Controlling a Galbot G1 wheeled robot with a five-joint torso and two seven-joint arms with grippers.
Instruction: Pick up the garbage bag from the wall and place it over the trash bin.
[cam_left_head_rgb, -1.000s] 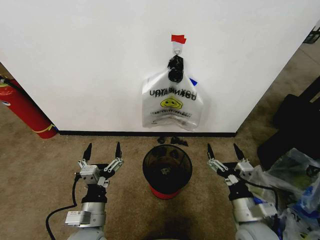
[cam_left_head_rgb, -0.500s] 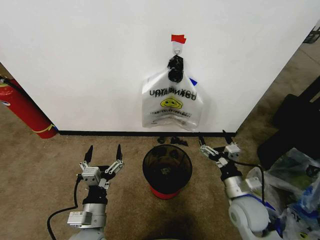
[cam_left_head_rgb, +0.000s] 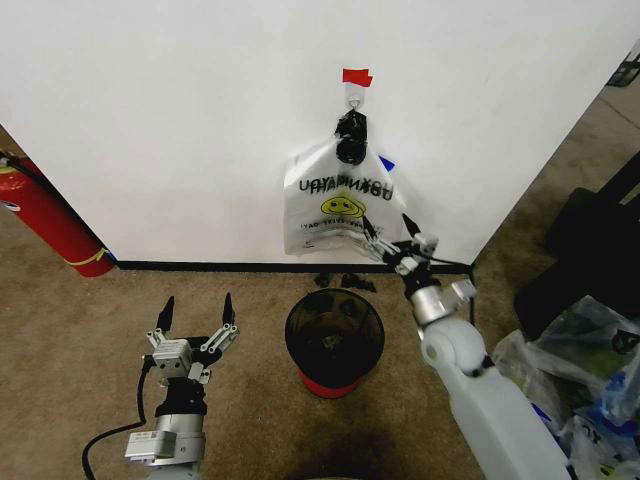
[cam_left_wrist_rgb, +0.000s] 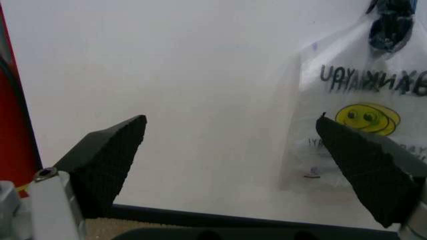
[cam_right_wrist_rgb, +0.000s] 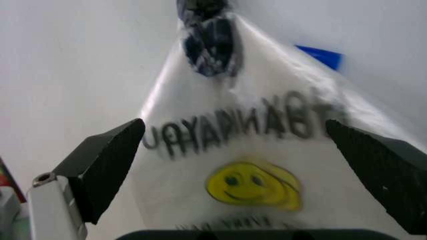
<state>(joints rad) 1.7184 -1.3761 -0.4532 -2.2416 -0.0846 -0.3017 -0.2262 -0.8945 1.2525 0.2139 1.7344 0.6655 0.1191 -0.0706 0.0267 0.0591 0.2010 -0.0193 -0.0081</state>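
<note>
Right gripper (cam_left_head_rgb: 385, 234) raised at lower right corner of garbage bag (cam_left_head_rgb: 340, 205), fingers spread apart, nothing between them. We see bag hanging flat on wall (cam_left_head_rgb: 180, 120) from hook (cam_left_head_rgb: 354, 95) under red tape (cam_left_head_rgb: 356, 77), knotted top, yellow smiley and black lettering facing us, blue patch at 2 o'clock edge. Trash bin (cam_left_head_rgb: 334, 340) stands on carpet (cam_left_head_rgb: 90, 340) at 6 o'clock from bag, well apart. Left gripper (cam_left_head_rgb: 196, 322) hovers at 9 o'clock of bin, fingers apart, empty. Fire extinguisher (cam_left_head_rgb: 45, 222) far at 9 o'clock.
</note>
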